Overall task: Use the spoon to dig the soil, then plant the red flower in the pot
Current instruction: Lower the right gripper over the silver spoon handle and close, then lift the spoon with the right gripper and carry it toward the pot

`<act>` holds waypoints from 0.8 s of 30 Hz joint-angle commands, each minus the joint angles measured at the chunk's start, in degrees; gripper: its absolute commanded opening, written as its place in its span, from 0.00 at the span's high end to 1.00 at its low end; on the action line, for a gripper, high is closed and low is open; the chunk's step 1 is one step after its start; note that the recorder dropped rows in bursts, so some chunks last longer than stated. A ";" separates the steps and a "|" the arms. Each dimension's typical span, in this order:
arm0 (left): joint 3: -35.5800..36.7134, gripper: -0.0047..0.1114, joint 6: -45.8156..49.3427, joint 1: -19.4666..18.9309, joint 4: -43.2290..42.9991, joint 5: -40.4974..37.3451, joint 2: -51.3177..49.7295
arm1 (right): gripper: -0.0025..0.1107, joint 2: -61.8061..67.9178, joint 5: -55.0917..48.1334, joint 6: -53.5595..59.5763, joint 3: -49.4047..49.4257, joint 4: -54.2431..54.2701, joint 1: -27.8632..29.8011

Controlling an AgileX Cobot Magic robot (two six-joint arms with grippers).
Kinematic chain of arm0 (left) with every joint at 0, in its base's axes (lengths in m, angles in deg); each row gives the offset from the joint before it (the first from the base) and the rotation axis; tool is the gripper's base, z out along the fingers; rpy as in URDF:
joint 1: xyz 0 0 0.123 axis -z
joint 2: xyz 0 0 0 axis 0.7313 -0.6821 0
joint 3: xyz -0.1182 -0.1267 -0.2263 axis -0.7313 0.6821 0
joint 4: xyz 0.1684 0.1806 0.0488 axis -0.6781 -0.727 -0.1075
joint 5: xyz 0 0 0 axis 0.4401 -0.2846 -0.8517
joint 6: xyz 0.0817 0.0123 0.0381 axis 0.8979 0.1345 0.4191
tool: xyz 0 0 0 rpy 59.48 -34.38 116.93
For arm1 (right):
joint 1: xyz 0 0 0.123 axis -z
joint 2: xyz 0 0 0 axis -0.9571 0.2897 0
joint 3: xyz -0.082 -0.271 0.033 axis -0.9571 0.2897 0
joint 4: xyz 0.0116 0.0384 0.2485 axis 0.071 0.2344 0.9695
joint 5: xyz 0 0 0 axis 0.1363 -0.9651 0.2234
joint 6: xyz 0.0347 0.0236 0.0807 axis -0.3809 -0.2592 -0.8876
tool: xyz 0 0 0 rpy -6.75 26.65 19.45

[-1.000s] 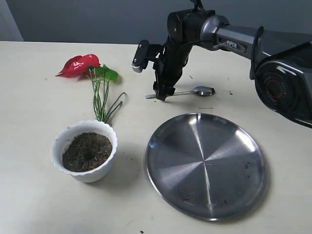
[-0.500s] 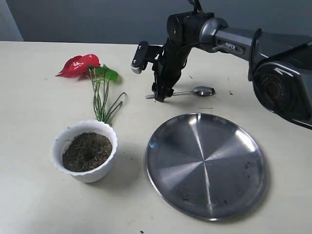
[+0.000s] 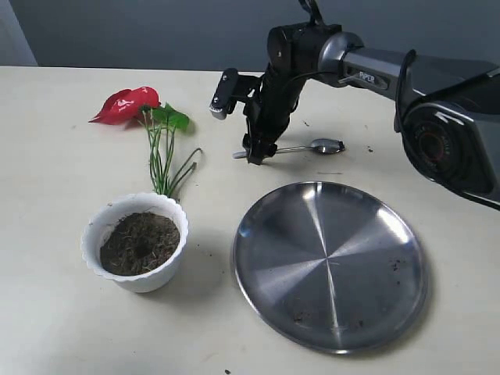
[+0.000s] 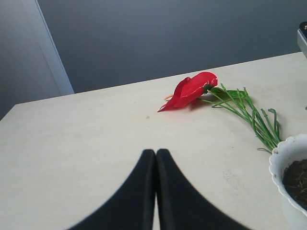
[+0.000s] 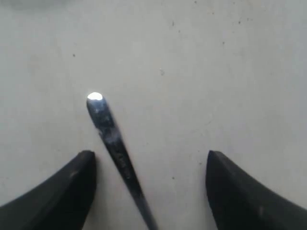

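Overhead, the right gripper (image 3: 255,155) hung over the handle end of the spoon (image 3: 301,147), fingers (image 5: 72,184) spread wide, with the handle (image 5: 115,143) lying between them, nearer one finger and touching neither. From the gripper, the spoon's bowl lay at 3 o'clock on the table (image 3: 62,328). The plate (image 3: 330,263) sat at 5 o'clock, the pot (image 3: 136,241) of soil (image 3: 141,243) at 8 o'clock, the flower (image 3: 125,104) at 10 o'clock. The left gripper (image 4: 156,155) was pressed together, holding nothing.
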 commanded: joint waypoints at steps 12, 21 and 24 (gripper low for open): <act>0.11 0.96 -0.18 0.09 -0.06 0.40 0.24 | 0.69 3.56 -11.20 -1.01 0.50 2.50 0.25; 0.11 0.96 -0.18 0.09 -0.06 0.40 0.24 | 0.98 3.56 -11.04 -2.24 0.50 3.06 0.25; 0.11 0.96 -0.18 0.09 -0.06 0.40 0.24 | 0.98 3.56 -8.68 -2.73 0.50 2.46 0.25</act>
